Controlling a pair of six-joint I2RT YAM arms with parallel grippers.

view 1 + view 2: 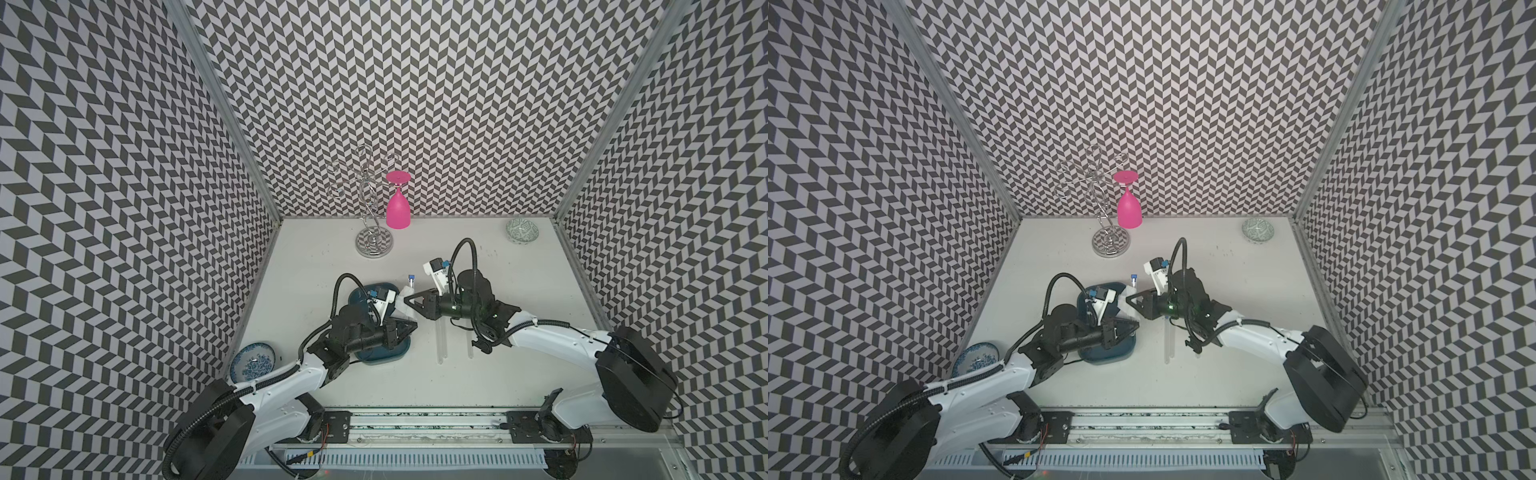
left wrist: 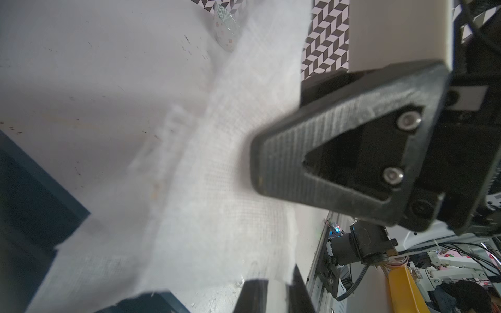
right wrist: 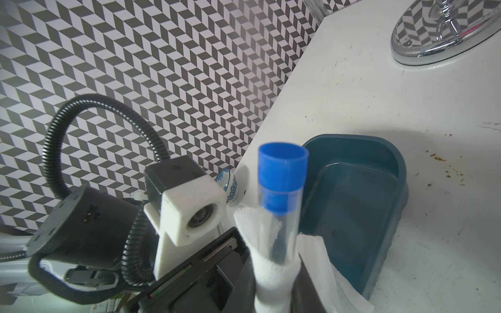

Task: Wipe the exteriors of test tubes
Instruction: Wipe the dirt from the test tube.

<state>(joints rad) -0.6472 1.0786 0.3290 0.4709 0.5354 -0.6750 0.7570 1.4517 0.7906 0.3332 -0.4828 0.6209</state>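
**Nearest the arm bases.** Loose clear test tubes point(image 1: 441, 345) flat on the white worktop point(image 1: 415, 382), just beside the dark teal plastic tray point(image 1: 382, 360) on the right arm's side.

**At the tray's near end.** Left hand point(image 1: 414, 326), pressed together, judged to be pinching the lower end of the blue-capped clear test tube point(image 3: 282, 233). Contact veiled by tissue.

**Just beyond, by the tray's edge.** Right hand point(image 1: 406, 300), pinching the white gauze-like tissue point(image 3: 267, 273) sleeved around that tube. Tube raised off the worktop, cap uppermost.

**Well beyond the tray.** Chrome wire rack point(image 1: 374, 245) with an inverted pink goblet point(image 1: 397, 212).

**Handling, as judged.** Light, stiff, smooth and slippery, thin-walled, possibly brittle. Best held gently near one end, the barrel left free for the tissue.

**Right wrist view only.** Blue cap and the tissue sleeve on the barrel.

**Left wrist view only.** Tissue weave, and one of the right hand's fingers point(image 2: 325, 135) pressing into it. Tube itself not discernible.

**Both top views only.** The loose tubes on the worktop.
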